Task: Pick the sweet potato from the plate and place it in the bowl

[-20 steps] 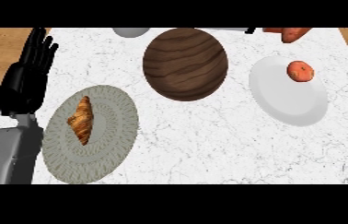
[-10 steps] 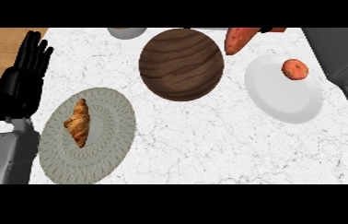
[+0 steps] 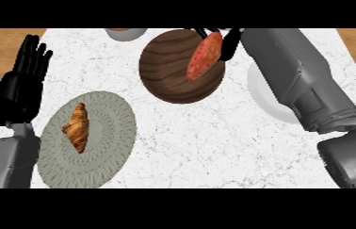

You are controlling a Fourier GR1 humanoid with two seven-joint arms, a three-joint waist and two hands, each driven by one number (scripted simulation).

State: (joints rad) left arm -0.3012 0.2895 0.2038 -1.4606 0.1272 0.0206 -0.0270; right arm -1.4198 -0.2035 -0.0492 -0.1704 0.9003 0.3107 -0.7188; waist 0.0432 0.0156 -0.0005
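Observation:
The orange sweet potato (image 3: 204, 57) hangs lengthwise over the right half of the dark wooden bowl (image 3: 170, 72). My right hand (image 3: 228, 40) grips its far end with curled black fingers, mostly hidden at the top of the view. The grey right forearm (image 3: 299, 77) crosses the white plate (image 3: 262, 97), of which only the left rim shows. My left hand (image 3: 24, 82) rests open at the left edge, fingers up.
A grey ribbed plate (image 3: 104, 138) with a croissant (image 3: 76, 127) lies at the lower left. A grey cup (image 3: 125, 33) stands at the top edge beside the bowl. The wooden counter edge shows at both top corners.
My right arm has swung in from the upper right and carried the sweet potato leftward over the bowl. The forearm now covers most of the white plate. The left hand has stayed put.

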